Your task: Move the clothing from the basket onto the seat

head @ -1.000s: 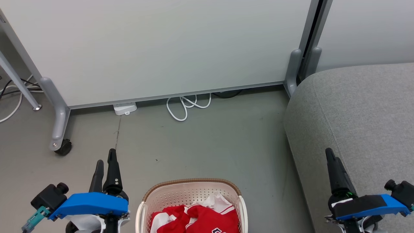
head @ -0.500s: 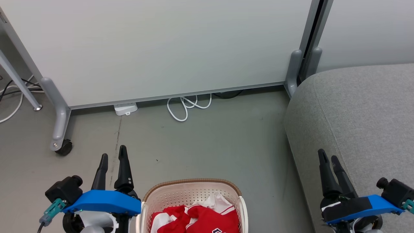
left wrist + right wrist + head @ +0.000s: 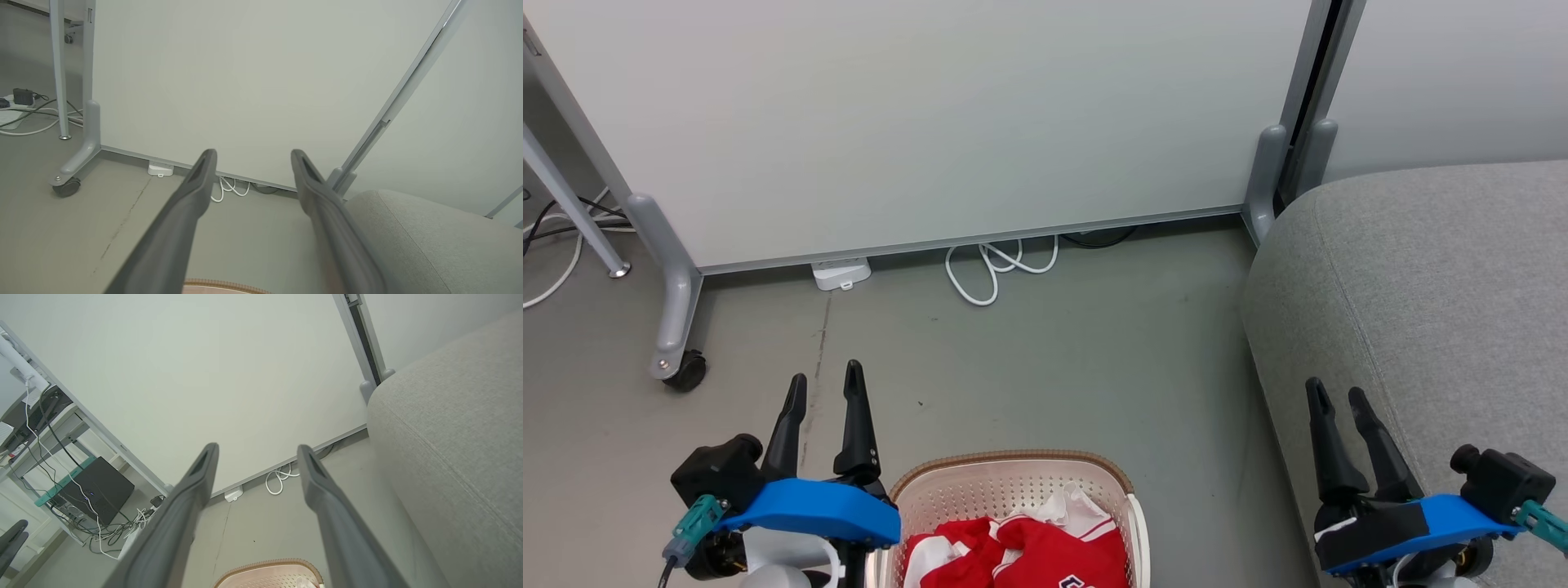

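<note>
Head view puts the basket [image 3: 1013, 459] at 6 o'clock, cut by the bottom edge. The clothing [image 3: 1033, 555] is heaped red inside it, and none lies on the seat [image 3: 1421, 286], which fills 3 to 5 o'clock. At 7 o'clock the left gripper [image 3: 825, 371] hangs just beside the basket's left rim, fingers spread with nothing between them. At 5 o'clock the right gripper [image 3: 1334, 387] shows against the seat's near edge, fingers likewise parted and empty.

The step in hand looks like the first reach into the basket. It would go best with one gripper brought over the pile and its fingers tipped down. They should sink into a raised fold near the middle, away from the perforated wall, and close on a thick bunch so the soft cloth cannot slip. A high lift should keep trailing fabric off the brown rim, or the basket may drag.

Bare floor [image 3: 1176, 384] between basket and seat gives an open path toward 3 o'clock, but the seat's rounded edge stands higher, so the load must go up over it. The partition [image 3: 931, 122] and cable [image 3: 992, 273] at 12 o'clock are close together. The caster [image 3: 684, 371] at 9 o'clock is near the left gripper's outer side.
</note>
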Motion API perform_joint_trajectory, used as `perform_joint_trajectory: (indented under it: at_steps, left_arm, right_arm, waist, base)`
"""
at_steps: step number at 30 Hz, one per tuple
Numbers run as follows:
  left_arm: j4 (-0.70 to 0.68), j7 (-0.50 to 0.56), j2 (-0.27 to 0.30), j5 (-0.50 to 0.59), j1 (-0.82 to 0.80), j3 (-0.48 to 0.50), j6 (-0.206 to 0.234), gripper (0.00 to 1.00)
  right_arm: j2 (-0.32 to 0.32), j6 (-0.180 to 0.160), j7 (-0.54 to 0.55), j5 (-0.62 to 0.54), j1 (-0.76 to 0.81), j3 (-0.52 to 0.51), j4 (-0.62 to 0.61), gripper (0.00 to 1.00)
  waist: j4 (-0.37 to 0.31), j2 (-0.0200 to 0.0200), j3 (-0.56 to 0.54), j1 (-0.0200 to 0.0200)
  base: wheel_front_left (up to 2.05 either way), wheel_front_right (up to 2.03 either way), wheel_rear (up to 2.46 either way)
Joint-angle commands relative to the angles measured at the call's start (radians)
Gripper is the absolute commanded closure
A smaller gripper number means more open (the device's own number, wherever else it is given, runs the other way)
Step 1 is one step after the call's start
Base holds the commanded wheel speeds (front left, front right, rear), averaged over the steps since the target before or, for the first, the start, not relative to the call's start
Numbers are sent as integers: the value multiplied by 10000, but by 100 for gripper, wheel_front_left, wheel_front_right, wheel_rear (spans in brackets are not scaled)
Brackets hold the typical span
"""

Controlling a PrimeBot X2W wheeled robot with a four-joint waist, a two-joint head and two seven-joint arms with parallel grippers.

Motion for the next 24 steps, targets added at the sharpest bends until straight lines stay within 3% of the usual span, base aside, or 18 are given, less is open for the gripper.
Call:
perform_joint_trajectory:
  at_steps: [1,24]
  left_arm:
    - [-133,-121,100,358,-266,-91,76,0]
    - [-136,-654,127,2333,-269,-590,33,0]
  right_arm:
    - [-55,17,-120,-327,-6,71,-108,0]
    - [-61,22,-655,-2510,60,369,-144,0]
  waist:
    - [-2,0,-1,0]
    - [48,0,17,0]
  base:
    - [0,0,0]
    - [0,0,0]
